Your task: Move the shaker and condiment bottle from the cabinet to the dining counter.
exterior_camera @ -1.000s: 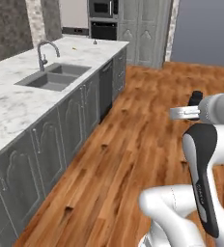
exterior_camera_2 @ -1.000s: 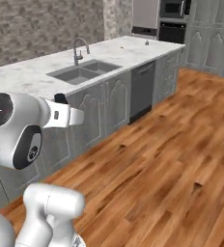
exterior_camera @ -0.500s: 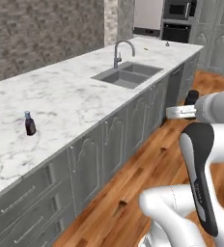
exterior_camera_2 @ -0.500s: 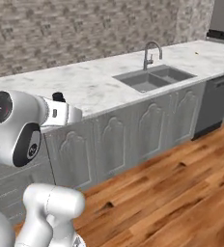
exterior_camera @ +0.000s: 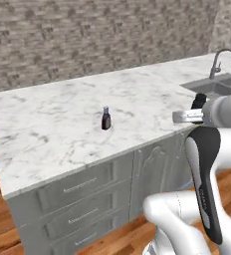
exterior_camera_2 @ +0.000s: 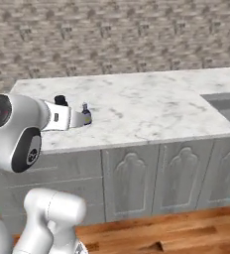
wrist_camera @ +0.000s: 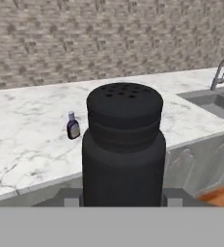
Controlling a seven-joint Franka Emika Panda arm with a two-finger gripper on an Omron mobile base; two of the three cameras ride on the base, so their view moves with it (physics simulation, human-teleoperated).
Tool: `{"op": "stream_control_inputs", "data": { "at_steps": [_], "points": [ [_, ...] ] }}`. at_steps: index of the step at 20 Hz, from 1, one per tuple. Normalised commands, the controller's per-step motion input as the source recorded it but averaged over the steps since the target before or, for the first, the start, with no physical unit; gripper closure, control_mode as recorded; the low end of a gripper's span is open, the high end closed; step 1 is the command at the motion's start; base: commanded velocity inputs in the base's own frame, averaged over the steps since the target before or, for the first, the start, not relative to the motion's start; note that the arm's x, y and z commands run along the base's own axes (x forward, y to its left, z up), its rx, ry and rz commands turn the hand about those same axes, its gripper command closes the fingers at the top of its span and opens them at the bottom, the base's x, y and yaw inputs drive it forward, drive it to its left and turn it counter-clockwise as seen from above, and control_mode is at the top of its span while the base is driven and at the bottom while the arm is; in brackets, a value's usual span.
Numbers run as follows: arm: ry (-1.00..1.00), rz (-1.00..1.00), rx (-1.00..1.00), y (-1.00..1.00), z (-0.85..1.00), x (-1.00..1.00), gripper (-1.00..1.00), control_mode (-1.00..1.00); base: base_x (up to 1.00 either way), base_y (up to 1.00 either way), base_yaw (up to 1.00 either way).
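My gripper point(wrist_camera: 122, 195) is shut on the black shaker point(wrist_camera: 123, 144), which stands upright between the jaws and takes up the middle of the hand view. From the base views the shaker's top point(exterior_camera: 199, 100) point(exterior_camera_2: 61, 100) peeks above the hand, held in the air at the counter's near edge. The condiment bottle point(exterior_camera: 106, 118) point(exterior_camera_2: 86, 115) point(wrist_camera: 73, 126), dark with a blue cap, stands upright on the white marble dining counter point(exterior_camera: 48, 134) point(exterior_camera_2: 151, 109), apart from the gripper and farther in. The cabinet is out of view.
A sink with a curved faucet point(exterior_camera: 222, 62) point(wrist_camera: 220, 72) is set into the counter's right end. Grey drawer fronts point(exterior_camera: 77, 199) and panel doors point(exterior_camera_2: 151, 178) run below the slab. A stone brick wall point(exterior_camera: 87, 35) stands behind; wood floor point(exterior_camera_2: 186, 233) lies in front.
The whole picture has swung as the base moved: the wood floor and sink slid right, and the counter with the bottle now faces me. The shaker stays in the gripper.
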Motion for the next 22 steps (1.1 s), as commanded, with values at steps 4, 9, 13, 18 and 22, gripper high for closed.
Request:
{"op": "stream_control_inputs", "data": {
  "at_steps": [4, 9, 13, 18, 22],
  "points": [
    [0.0, 0.0, 0.0, 0.0, 0.0, 0.0, 1.0, 1.0, 0.45, -0.77, 0.69],
    [0.0, 0.0, 0.0, 0.0, 0.0, 0.0, 1.0, 1.0, 0.25, -1.0, 0.45],
    [0.0, 0.0, 0.0, 0.0, 0.0, 0.0, 1.0, 1.0, 0.18, -0.86, 0.15],
    [0.0, 0.0, 0.0, 0.0, 0.0, 0.0, 1.0, 1.0, 0.57, -0.25, 0.02],
    [0.0, 0.0, 0.0, 0.0, 0.0, 0.0, 1.0, 1.0, 0.76, 0.02, 0.0]
  ]
}}
